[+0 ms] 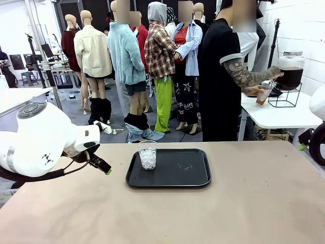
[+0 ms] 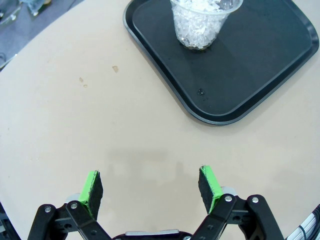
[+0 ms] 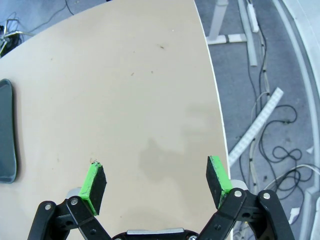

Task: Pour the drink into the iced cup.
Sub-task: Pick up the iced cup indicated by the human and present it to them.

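Note:
The iced cup (image 1: pixel 148 154), a clear plastic cup full of white ice, stands on the left part of a black tray (image 1: pixel 195 179). In the left wrist view the iced cup (image 2: pixel 202 22) sits at the top, on the tray (image 2: pixel 260 65). My left gripper (image 2: pixel 152 185) is open over bare table, short of the tray; from the front the left gripper (image 1: pixel 104 168) hangs left of the tray. My right gripper (image 3: pixel 157 177) is open above the table's right part. At a side table a person holds a small cup of reddish drink (image 1: pixel 263 94) under a jar's tap.
The glass jar (image 1: pixel 290 71) of dark liquid stands on a wire stand on the white side table (image 1: pixel 284 116). A few drops lie on the tray's middle. The table edge (image 3: pixel 216 100) runs close to my right gripper, with cables on the floor beyond. The tray's rim (image 3: pixel 6 130) shows far left.

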`<state>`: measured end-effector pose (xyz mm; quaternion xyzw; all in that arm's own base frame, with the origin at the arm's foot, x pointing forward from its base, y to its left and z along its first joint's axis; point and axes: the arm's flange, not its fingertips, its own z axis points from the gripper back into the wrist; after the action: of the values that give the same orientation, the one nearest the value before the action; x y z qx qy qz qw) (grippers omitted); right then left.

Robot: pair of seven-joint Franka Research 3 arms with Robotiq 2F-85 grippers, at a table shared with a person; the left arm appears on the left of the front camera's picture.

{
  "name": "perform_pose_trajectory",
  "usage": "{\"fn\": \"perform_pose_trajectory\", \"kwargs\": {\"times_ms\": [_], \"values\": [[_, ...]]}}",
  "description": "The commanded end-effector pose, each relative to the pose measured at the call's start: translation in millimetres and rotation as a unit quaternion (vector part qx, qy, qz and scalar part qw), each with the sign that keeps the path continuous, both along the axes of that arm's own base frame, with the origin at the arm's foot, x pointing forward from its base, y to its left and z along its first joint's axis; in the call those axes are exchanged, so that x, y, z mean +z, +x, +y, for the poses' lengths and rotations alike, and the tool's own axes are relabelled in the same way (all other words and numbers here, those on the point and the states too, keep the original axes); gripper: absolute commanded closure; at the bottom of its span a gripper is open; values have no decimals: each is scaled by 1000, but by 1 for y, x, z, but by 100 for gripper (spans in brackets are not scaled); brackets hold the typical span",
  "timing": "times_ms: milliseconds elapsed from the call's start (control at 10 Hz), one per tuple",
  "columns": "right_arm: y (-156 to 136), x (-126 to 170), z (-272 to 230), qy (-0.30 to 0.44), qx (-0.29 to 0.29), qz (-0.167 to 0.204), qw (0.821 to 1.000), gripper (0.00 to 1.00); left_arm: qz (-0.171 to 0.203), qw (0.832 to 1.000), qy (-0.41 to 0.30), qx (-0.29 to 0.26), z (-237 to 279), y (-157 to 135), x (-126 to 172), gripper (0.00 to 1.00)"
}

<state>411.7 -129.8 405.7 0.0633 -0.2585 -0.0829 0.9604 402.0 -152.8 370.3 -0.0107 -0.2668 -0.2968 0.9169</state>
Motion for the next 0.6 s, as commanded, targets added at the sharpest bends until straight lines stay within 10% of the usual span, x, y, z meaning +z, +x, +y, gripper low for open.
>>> {"fn": "perform_pose_trajectory", "kwargs": {"times_ms": [0, 500], "values": [[-2, 0, 5, -4, -11, -3, 1000, 0, 0, 1000, -2, 2, 2, 0, 1, 0], [-2, 0, 5, -4, -11, -3, 1000, 0, 0, 1000, -2, 2, 2, 0, 1, 0]]}}
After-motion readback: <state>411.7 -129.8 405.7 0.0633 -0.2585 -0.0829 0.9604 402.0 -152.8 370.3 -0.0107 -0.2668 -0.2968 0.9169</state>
